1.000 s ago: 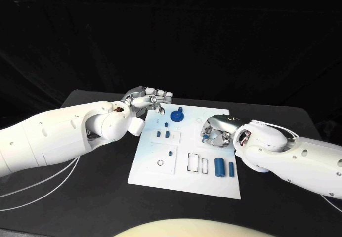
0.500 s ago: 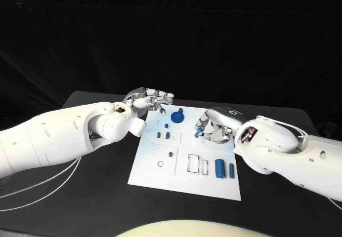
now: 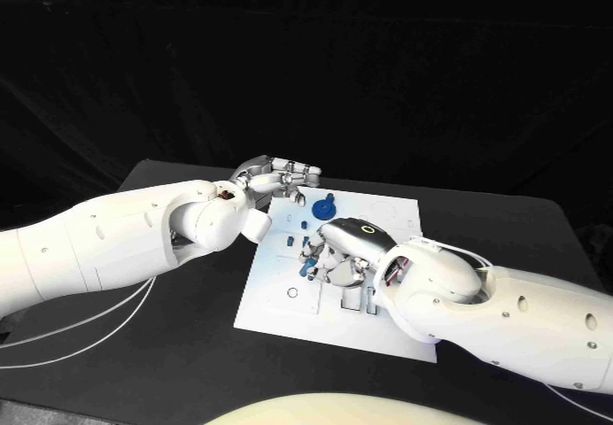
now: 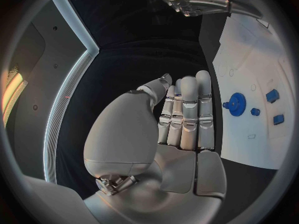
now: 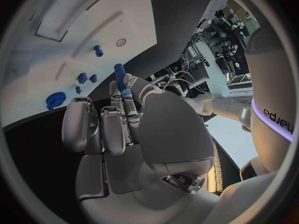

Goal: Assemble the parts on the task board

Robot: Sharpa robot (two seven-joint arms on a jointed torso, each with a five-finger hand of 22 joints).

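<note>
In the head view, the white task board (image 3: 335, 292) is seen lying in the middle of the black worktop (image 3: 153, 372), just below the centre of the frame. The right hand (image 3: 335, 257) is held over the middle of the board, its arm entering from the lower right of the frame. In the right wrist view, a slim blue rod (image 5: 119, 77) is seen pinched between the fingertips (image 5: 126, 92) of that hand, with its free end standing out beyond them above the board; the remaining fingers are curled in beside it.

The left hand (image 3: 275, 177) is placed at the board's far left corner, left of centre in the frame. Nothing is held in it: in the left wrist view its fingers (image 4: 187, 109) are seen laid straight and close together, with the thumb alongside.

A blue gear (image 3: 324, 209) is seen near the board's far edge, just right of the left hand. Small blue pegs (image 3: 297, 238) are seen below the gear, partly covered by the right hand. A small ring-shaped hole (image 3: 292, 291) is seen on the board's left half, and a narrow rectangular slot (image 3: 359, 303) lies near the right wrist, partly hidden by it.
</note>
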